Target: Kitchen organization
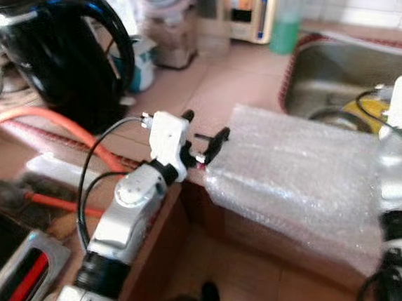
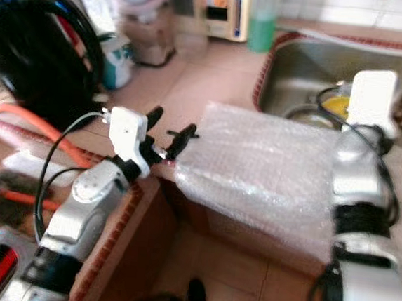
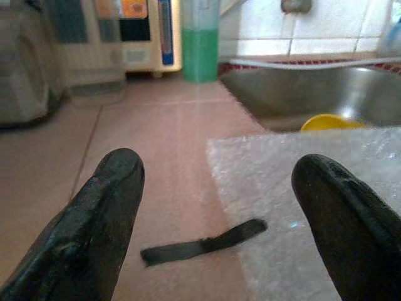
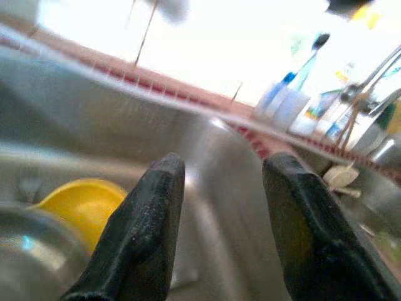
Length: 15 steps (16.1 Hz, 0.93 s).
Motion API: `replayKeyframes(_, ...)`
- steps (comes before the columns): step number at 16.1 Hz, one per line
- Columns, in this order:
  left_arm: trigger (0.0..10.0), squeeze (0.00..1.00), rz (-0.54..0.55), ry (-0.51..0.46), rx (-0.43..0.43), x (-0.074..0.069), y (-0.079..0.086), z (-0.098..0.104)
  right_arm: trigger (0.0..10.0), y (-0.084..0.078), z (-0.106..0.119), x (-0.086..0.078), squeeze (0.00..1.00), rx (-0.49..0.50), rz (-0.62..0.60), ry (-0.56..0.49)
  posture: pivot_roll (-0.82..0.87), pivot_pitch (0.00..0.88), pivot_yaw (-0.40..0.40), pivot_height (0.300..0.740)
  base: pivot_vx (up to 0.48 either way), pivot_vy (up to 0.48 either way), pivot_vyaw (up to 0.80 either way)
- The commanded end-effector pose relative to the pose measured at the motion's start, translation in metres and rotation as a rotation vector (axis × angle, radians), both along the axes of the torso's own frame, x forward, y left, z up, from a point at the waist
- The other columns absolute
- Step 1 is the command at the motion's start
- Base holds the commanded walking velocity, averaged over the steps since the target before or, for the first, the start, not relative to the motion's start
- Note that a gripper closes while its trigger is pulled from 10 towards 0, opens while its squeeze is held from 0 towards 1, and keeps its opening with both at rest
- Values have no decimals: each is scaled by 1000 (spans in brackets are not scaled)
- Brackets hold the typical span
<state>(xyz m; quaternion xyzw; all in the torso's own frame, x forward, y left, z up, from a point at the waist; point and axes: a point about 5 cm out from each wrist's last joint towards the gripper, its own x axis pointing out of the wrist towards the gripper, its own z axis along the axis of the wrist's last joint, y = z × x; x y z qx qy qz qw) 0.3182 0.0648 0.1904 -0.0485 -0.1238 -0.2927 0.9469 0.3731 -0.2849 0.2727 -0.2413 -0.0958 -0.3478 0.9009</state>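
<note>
Moving the right gripper over the sink, no grasp yet made

The left gripper is held with fingers apart just beside the sheet's near corner, a black strip lying on the counter between them. The right gripper, fingers apart and empty, is moving over the sink above a yellow bowl. The sheet is judged not yet secured; closing on its edge is called for next

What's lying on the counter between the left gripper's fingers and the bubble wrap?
A short black strip lies on the bare counter, its far end touching the bubble wrap edge. The left wrist view shows it ahead of the open left gripper.
</note>
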Motion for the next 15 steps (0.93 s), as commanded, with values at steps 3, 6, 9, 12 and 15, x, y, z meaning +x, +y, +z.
replayKeyframes(3,10000,0,-6,6,9,-2,0,-2,10000,18,-12,3,43,-88,114,89,-232,226,201,740,0,0,0)
replayKeyframes(6,10000,0,-27,10,5,-4,0,-3,10000,47,-14,-7,0,-271,341,100,-244,235,204,740,0,0,0)
replayKeyframes(9,10000,0,6,32,-14,-1,2,-3,10000,74,-31,-23,0,-326,502,142,-267,238,205,740,0,0,0)
replayKeyframes(12,10000,0,34,41,-13,-1,3,-4,10000,87,-34,-33,0,-419,547,143,-277,234,201,740,0,0,0)
replayKeyframes(15,10000,0,83,47,-40,0,9,-4,10000,93,-29,-46,0,-466,561,109,-280,224,181,740,0,0,0)
